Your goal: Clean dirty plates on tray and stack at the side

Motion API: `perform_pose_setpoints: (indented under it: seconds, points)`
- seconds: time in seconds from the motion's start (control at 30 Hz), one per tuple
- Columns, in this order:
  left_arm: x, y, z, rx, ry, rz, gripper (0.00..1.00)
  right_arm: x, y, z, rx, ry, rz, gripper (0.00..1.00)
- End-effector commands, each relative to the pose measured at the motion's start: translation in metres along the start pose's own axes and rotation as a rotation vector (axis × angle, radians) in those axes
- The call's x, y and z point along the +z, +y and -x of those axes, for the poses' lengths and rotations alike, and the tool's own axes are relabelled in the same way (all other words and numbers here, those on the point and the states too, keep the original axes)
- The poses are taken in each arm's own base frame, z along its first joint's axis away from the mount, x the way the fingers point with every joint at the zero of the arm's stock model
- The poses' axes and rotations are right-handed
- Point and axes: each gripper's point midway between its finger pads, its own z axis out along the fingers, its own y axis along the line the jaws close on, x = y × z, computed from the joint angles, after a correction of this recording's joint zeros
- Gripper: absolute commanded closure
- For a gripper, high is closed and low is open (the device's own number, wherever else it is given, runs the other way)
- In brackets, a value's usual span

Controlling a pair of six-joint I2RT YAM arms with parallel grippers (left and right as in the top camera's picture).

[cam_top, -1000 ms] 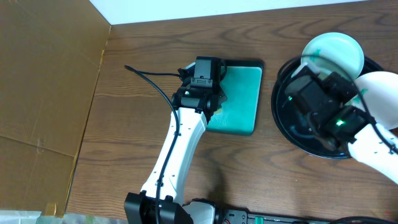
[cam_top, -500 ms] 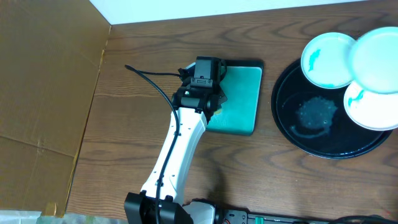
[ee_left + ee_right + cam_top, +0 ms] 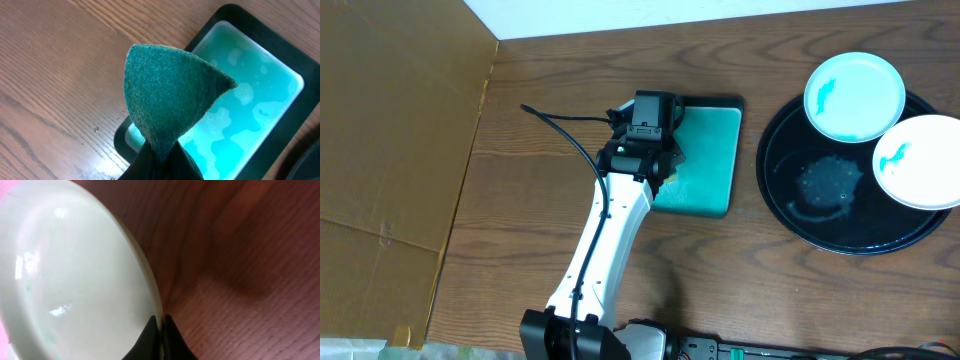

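Note:
The black tray (image 3: 790, 215) lies at the right in the overhead view. Two plates with teal smears rest on it: one (image 3: 853, 97) at its far rim, one (image 3: 918, 160) at its right rim. My right gripper (image 3: 161, 326) is shut on the rim of a third plate (image 3: 75, 280) and holds it tilted over bare wooden table; arm and plate are outside the overhead view. My left gripper (image 3: 160, 157) is shut on a teal scouring pad (image 3: 170, 95), which stands up above the left end of the teal dish (image 3: 250, 110). In the overhead view the left gripper (image 3: 645, 150) is over the dish's left edge.
The rectangular teal dish (image 3: 705, 160) with a black edge holds wet patches. A wet foamy smear (image 3: 830, 180) marks the tray's middle. A cardboard wall (image 3: 390, 150) stands at the left. A black cable (image 3: 560, 125) trails left of the left arm.
My right arm was over the tray, then lifted one plate away to the right and left the overhead view. The other two plates and my left arm have not moved.

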Motion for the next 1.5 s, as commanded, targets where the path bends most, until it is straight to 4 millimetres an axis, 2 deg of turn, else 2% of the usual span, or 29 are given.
perform_pose_setpoints:
  seconds: [0.0, 0.1, 0.17, 0.27, 0.3, 0.33, 0.37, 0.47, 0.57, 0.6, 0.63, 0.7, 0.73, 0.8, 0.83, 0.87, 0.9, 1.0, 1.07, 1.17, 1.23, 1.37, 1.47]
  points:
    - [0.004, 0.004, 0.000, 0.013, -0.002, 0.023, 0.93, 0.004, -0.003, 0.004, -0.029, -0.024, -0.046, 0.93]
    - [0.004, 0.004, 0.000, 0.013, -0.002, 0.022, 0.93, 0.006, -0.002, 0.003, -0.061, -0.028, -0.056, 0.83]
    - [0.004, 0.004, 0.000, 0.013, -0.002, 0.023, 0.93, 0.006, 0.004, 0.001, -0.067, -0.019, -0.035, 0.61]
    - [0.004, 0.004, 0.000, 0.013, -0.002, 0.023, 0.93, -0.001, 0.031, -0.001, -0.083, 0.005, 0.093, 0.28]
    - [0.004, 0.004, 0.000, 0.013, -0.002, 0.023, 0.93, -0.005, 0.038, 0.001, -0.080, 0.002, 0.117, 0.23]
    - [0.004, 0.004, 0.000, 0.013, -0.002, 0.023, 0.93, -0.009, 0.042, 0.003, -0.074, -0.006, 0.124, 0.22]
    - [0.004, 0.005, 0.000, 0.013, -0.002, 0.023, 0.93, -0.020, 0.055, 0.008, -0.072, -0.032, 0.144, 0.21]
    - [0.004, 0.004, 0.000, 0.013, -0.003, 0.022, 0.93, -0.036, 0.086, 0.010, -0.148, -0.075, 0.191, 0.20]
    - [0.004, 0.004, 0.000, 0.012, -0.004, 0.020, 0.93, -0.044, 0.129, -0.005, -0.308, -0.096, 0.242, 0.16]
    - [0.004, 0.004, 0.000, 0.012, -0.004, 0.019, 0.93, -0.039, 0.146, -0.020, -0.376, -0.092, 0.236, 0.14]
    - [0.004, 0.004, 0.000, 0.012, -0.005, 0.019, 0.93, -0.035, 0.154, -0.029, -0.411, -0.086, 0.229, 0.13]
    - [0.004, 0.004, 0.000, 0.012, -0.004, 0.020, 0.93, -0.020, 0.172, -0.060, -0.511, -0.056, 0.201, 0.11]
    - [0.004, 0.004, 0.000, 0.012, -0.004, 0.020, 0.93, -0.012, 0.184, -0.082, -0.590, -0.031, 0.201, 0.10]
    - [0.004, 0.004, 0.000, 0.012, -0.004, 0.020, 0.93, -0.001, 0.200, -0.110, -0.679, 0.009, 0.208, 0.08]
    - [0.004, 0.004, 0.000, 0.012, -0.004, 0.020, 0.93, 0.007, 0.211, -0.134, -0.753, 0.058, 0.209, 0.06]
    - [0.004, 0.004, 0.000, 0.012, -0.004, 0.020, 0.93, 0.010, 0.215, -0.142, -0.778, 0.078, 0.208, 0.06]
    - [0.004, 0.004, 0.000, 0.011, -0.005, 0.019, 0.93, 0.018, 0.224, -0.162, -0.849, 0.140, 0.199, 0.04]
    - [0.004, 0.003, 0.001, 0.010, -0.007, 0.018, 0.93, 0.034, 0.234, -0.181, -0.945, 0.208, 0.148, 0.01]
    - [0.004, 0.003, 0.001, 0.010, -0.007, 0.018, 0.93, 0.052, 0.237, -0.185, -0.996, 0.198, 0.067, 0.01]
    - [0.004, 0.003, 0.001, 0.010, -0.006, 0.016, 0.93, 0.079, 0.245, -0.207, -1.068, 0.217, 0.063, 0.01]
    - [0.004, 0.003, 0.001, 0.010, -0.005, 0.015, 0.93, 0.094, 0.242, -0.216, -1.088, 0.218, 0.054, 0.03]
    - [0.004, 0.003, 0.001, 0.011, -0.005, 0.015, 0.93, 0.116, 0.226, -0.218, -1.120, 0.183, -0.049, 0.07]
    - [0.004, 0.003, 0.001, 0.010, -0.005, 0.015, 0.93, 0.128, 0.222, -0.223, -1.143, 0.179, -0.057, 0.07]
